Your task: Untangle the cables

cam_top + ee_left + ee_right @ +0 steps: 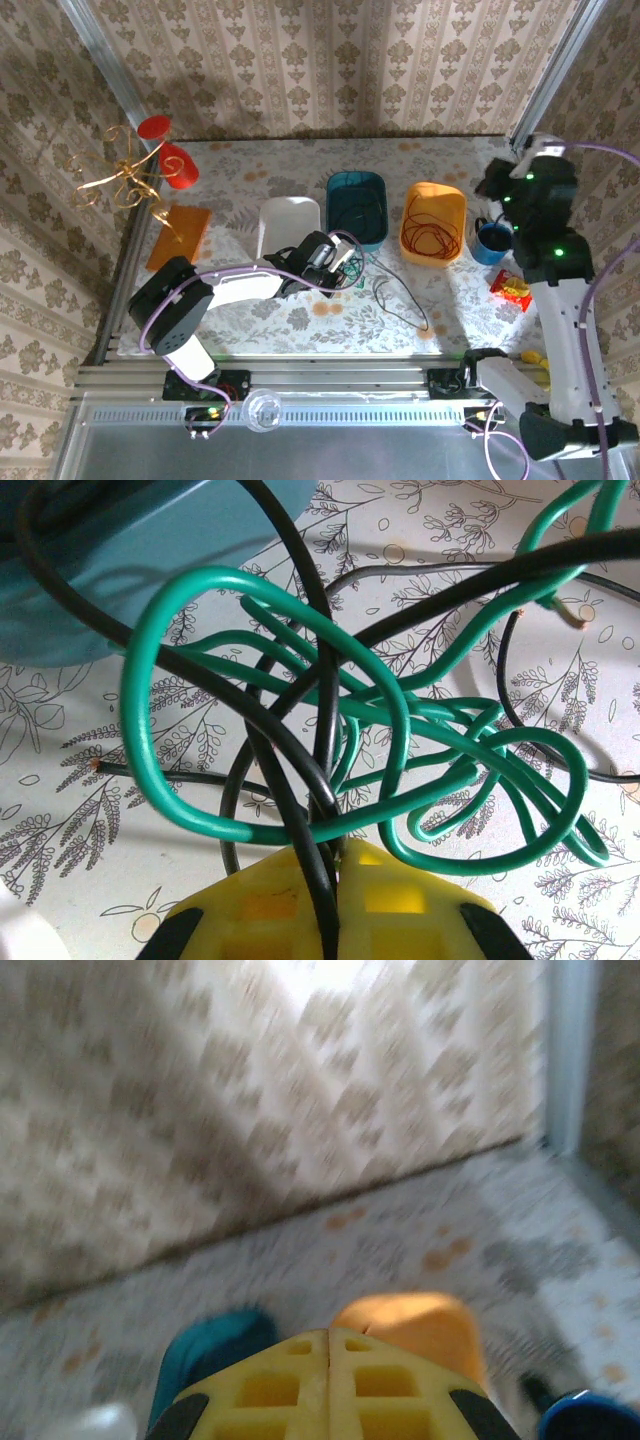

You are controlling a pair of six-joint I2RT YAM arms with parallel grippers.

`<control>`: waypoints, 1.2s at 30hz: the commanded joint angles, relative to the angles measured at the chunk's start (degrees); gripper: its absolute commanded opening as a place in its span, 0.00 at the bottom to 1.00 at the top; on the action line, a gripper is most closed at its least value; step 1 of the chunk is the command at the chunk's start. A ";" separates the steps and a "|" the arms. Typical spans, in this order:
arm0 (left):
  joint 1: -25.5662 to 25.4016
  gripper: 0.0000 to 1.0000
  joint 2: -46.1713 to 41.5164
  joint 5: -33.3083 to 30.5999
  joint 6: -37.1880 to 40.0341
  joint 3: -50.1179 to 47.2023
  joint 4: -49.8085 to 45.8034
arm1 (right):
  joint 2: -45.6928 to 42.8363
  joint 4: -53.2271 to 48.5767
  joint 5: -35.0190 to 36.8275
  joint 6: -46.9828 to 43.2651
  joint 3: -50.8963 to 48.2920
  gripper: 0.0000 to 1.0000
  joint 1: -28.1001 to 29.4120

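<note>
A tangle of green cable (138, 710) and dark cables (326, 700) hangs just above the flowered table, right in front of my left gripper (340, 855). Its yellow jaws are shut on a dark cable that runs down between them, and the green loops cross just past the tips. From above, my left gripper (345, 262) sits near the middle of the table, beside the teal bin (357, 205). A loose dark cable (400, 298) trails to its right. Red-orange cables (430, 228) lie coiled in the orange bin (445, 255). My right gripper (329, 1335) is shut and empty, raised at the far right (497, 180).
A white bin (288, 222) stands left of the teal one. A blue cup (492, 243) and a red packet (512, 288) lie at the right. At the far left stand a gold wire stand (125, 175), red cups (178, 165) and an orange board (180, 235).
</note>
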 commanded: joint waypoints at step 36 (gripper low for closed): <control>0.79 0.00 1.01 0.55 0.07 1.78 -3.67 | 43.06 -5.53 -0.08 1.48 -17.48 0.36 27.58</control>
